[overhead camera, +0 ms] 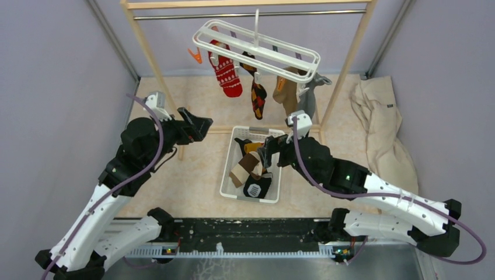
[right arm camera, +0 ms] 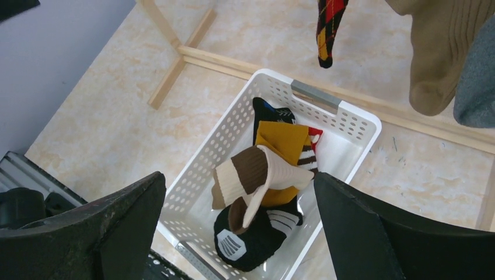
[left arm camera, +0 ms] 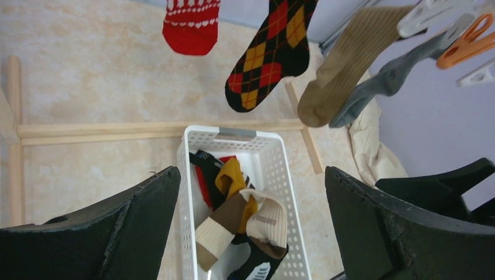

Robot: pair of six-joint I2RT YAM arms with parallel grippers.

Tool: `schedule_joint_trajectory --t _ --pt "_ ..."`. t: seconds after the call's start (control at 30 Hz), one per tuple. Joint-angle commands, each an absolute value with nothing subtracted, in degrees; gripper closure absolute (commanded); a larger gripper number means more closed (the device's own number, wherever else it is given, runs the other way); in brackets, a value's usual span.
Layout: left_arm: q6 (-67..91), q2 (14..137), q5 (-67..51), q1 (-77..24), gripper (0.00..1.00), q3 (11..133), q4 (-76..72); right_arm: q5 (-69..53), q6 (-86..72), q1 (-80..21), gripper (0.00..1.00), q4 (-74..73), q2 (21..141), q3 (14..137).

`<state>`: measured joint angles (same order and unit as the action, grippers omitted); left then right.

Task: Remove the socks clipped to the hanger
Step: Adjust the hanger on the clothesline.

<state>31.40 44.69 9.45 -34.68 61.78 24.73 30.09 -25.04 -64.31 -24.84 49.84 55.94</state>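
Socks point(overhead camera: 226, 73) of patterned cloth on white plastic hanger point(overhead camera: 255, 36), upper centre.
We see four clipped, others in white perforated basket point(overhead camera: 227, 169); left and right jaws wide open, empty.

Bright, even light fills all three views, apparently falling from overhead, with no hard beam. Shadows on the pale floor point(overhead camera: 192, 181) are faint and soft-edged, and the folds of the beige cloth point(overhead camera: 379, 128) at the right carry only gentle shading. The overhead view is sharp, though its wide lens makes the wooden posts point(overhead camera: 149, 52) splay outward toward the far side. The metal strip point(overhead camera: 262, 269) at the near edge has a dull sheen. In both wrist views the black fingers point(left arm camera: 117, 233) sit close to the lens, dark and slightly soft, with little surface detail. The white basket point(left arm camera: 185, 169) and the hanging socks point(left arm camera: 274, 52) are crisp.
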Motion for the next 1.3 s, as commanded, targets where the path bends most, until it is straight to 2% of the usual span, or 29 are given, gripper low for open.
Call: schedule_joint_trajectory --t 0.0,0.6,1.03,1.27 --pt "33.8 44.4 7.1 -35.0 0.01 60.1 27.6 32.5 -20.9 -63.9 0.01 -18.7 49.3 58.9" --pt "34.1 43.9 6.7 -34.9 0.01 60.5 28.7 32.2 -16.7 -64.0 0.04 -15.7 53.2 68.9" --pt "36.3 50.1 -4.0 -35.0 0.01 58.8 33.2 31.6 -6.1 -63.9 0.04 8.5 64.1 72.3" --pt "35.7 48.8 -4.2 -34.9 0.01 58.7 36.5 35.1 -3.8 -63.8 0.03 15.4 69.5 73.0"
